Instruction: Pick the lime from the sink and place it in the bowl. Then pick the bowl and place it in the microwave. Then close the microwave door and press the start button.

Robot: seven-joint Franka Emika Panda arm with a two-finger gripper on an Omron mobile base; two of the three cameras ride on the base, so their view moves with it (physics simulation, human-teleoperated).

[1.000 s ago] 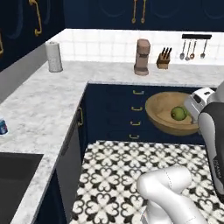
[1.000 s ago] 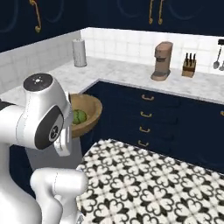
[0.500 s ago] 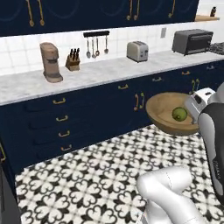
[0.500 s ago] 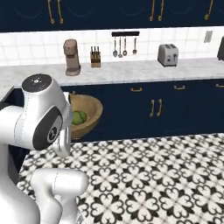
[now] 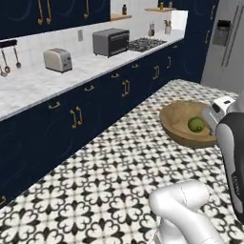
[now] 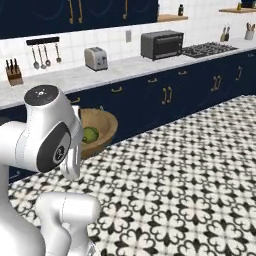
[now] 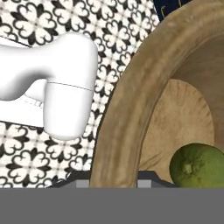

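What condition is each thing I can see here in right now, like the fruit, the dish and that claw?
lime: lying loose inside the bowl, whole.
bowl: held up off the floor, roughly level, carrying the lime.
claw: closed on the bowl's rim.
toaster: upright on the counter, slots empty.
toaster oven: on the counter, door closed.
cabinet doors: all shut.

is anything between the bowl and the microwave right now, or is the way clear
Cannot tell: no built-in microwave is in sight here. The bowl, with the lime inside, is gripped by its rim and carried over open patterned floor. Nearby stand the cabinet run, the refrigerator at its end, and the counter with toaster, toaster oven and gas cooktop.
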